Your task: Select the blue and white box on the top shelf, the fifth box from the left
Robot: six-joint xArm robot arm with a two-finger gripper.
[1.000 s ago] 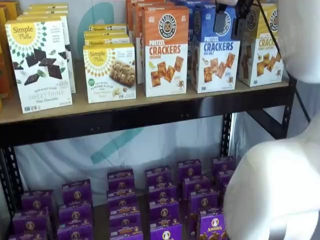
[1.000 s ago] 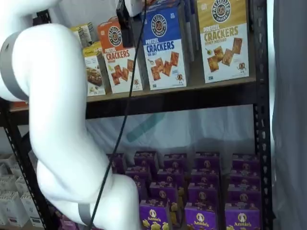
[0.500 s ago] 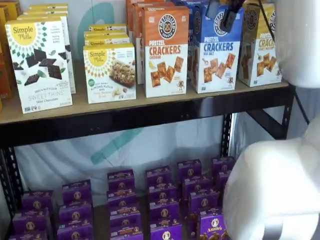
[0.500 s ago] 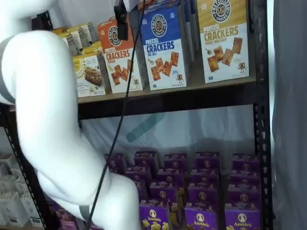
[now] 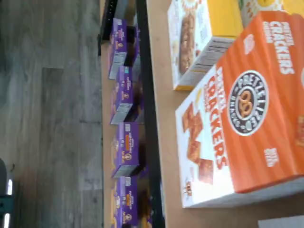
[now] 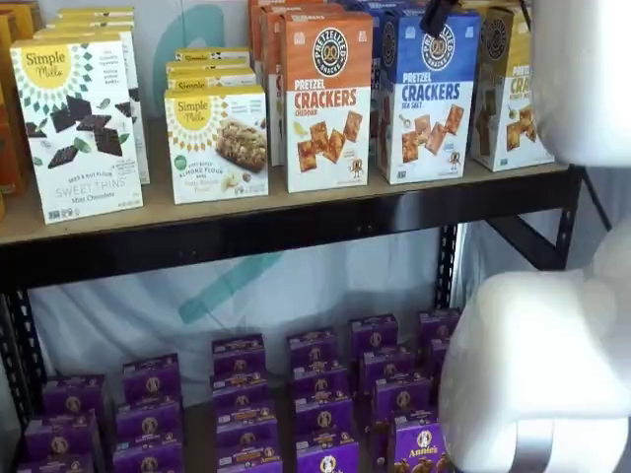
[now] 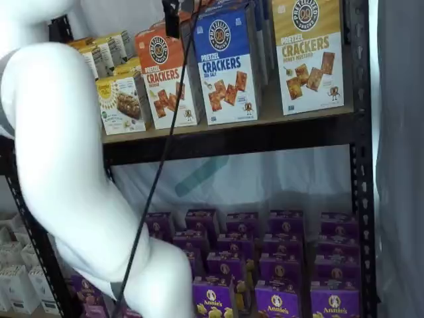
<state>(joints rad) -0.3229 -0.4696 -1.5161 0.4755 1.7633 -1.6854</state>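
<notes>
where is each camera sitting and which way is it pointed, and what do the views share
Wrist view: on the wrist, above the top shelf, looking down on the orange Cheddar carton; picture turned sideways; no fingers show.
Shelf view: in front, facing the blue and white box; a black finger hangs at the top edge, white arm at right.
Shelf view: in front, from an angle; a finger, cable and white arm at left.
Shared: both shelf views show the blue and white box; all three show the Cheddar carton.
</notes>
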